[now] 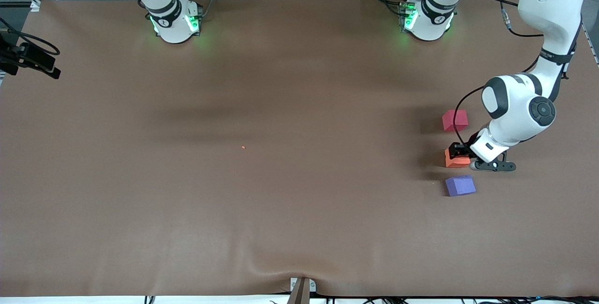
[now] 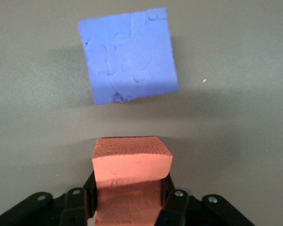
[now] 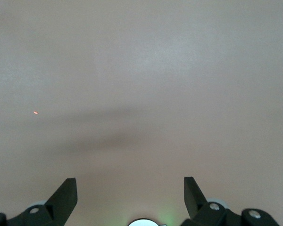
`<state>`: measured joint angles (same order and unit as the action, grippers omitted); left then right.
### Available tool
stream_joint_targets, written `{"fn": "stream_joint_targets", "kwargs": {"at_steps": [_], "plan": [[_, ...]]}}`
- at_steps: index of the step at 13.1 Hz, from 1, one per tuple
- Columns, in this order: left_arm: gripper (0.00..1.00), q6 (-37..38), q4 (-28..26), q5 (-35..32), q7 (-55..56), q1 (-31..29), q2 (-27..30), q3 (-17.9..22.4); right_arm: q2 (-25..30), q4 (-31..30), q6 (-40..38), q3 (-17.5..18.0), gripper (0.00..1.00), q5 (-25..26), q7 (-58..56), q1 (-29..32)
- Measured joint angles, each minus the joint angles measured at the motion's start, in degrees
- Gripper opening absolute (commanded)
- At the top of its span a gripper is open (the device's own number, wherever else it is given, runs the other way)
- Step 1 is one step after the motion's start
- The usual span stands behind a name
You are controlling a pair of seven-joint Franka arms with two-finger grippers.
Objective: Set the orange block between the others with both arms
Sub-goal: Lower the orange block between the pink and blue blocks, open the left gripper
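The orange block [image 1: 455,159] is at table height between the pinkish-red block [image 1: 455,119] and the purple-blue block [image 1: 460,185], toward the left arm's end of the table. My left gripper [image 1: 461,152] is shut on it. In the left wrist view the black fingers [image 2: 90,188] press both sides of the orange block [image 2: 132,162], with the purple-blue block [image 2: 128,55] a short gap past it. My right gripper [image 3: 129,181] waits open over bare table, holding nothing; the front view shows it at its left edge.
A tiny orange crumb [image 1: 243,147] lies mid-table, also seen as a crumb [image 3: 35,112] in the right wrist view. My black right gripper [image 1: 28,58] juts in at the right arm's end. The brown table cover [image 1: 281,210] wrinkles near the front edge.
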<state>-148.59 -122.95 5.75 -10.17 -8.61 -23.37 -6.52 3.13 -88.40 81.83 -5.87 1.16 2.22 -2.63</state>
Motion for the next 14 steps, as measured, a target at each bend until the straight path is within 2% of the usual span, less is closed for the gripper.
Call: {"fn": "stream_joint_targets", "kwargs": {"at_steps": [1, 2, 3, 4, 10, 14], "plan": [[0.07, -0.01, 0.0, 0.0, -0.1, -0.22, -0.18, 0.0, 0.0, 0.0, 0.0, 0.03, 1.0, 0.0, 0.0, 0.0], [0.29, -0.04, 0.0, 0.0, -0.13, -0.35, -0.31, 0.0, 0.0, 0.0, 0.0, 0.05, 1.0, 0.0, 0.0, 0.0], [0.89, -0.07, 0.0, 0.0, -0.13, -0.39, -0.35, -0.01, 0.0, 0.0, 0.0, 0.06, 1.0, 0.0, 0.0, 0.0], [1.0, -0.07, 0.0, 0.0, -0.13, -0.39, -0.36, -0.02, 0.0, 0.0, 0.0, 0.07, 1.0, 0.0, 0.0, 0.0], [1.0, -0.7, 0.31, 0.0, -0.13, -0.39, -0.89, -0.04, -0.09, 0.0, -0.02, 0.13, 1.0, 0.0, 0.0, 0.0], [1.0, -0.8, 3.05, 0.0, -0.13, -0.38, -0.59, -0.13, -0.12, 0.0, -0.04, 0.14, 1.0, 0.0, 0.0, 0.0]]}}
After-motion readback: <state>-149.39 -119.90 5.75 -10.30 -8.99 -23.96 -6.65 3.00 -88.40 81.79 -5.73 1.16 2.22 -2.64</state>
